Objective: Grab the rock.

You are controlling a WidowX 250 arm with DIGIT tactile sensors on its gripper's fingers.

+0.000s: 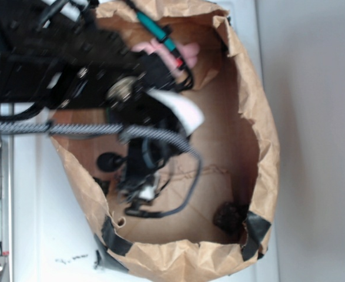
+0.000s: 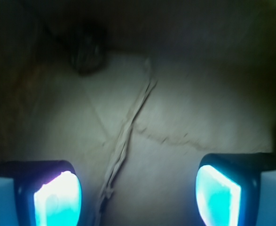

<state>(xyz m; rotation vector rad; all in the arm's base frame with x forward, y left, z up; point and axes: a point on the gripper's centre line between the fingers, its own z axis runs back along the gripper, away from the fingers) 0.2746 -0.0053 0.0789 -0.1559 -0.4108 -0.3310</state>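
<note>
1. Here, a brown paper bag (image 1: 260, 117) lies open on a white counter (image 1: 43, 235); its crumpled rim is patched with black tape (image 1: 255, 232) at the lower corners; the exterior view looks down into its flat floor.
2. The rock (image 1: 226, 216) sits on the bag's floor in the lower right corner, just beside the tape patch and close against the paper wall; it is dark, lumpy and small; in the wrist view the rock (image 2: 87, 51) shows in the upper left, in shadow at the foot of the bag wall, somewhat blurred.
3. The end effector (image 1: 138, 187) is inside the bag, toward the lower left of the floor, well apart from the rock; it is motion-blurred in the exterior view, so its fingers cannot be made out there.
4. In the wrist view the two fingertips (image 2: 58, 195) stand wide apart at the bottom corners (their pads glow cyan-blue); nothing lies between them but the bare bag floor, so the end effector (image 2: 138, 195) is spread wide and holds nothing.
5. A pale crease or seam (image 2: 128, 127) runs along the floor between the fingertips and up toward the rock's side of the bag.
6. The black arm (image 1: 72, 64) with its braided cable (image 1: 90, 129) reaches in from the upper left; something pink (image 1: 187, 54) shows behind it near the bag's upper wall, mostly hidden.
</note>
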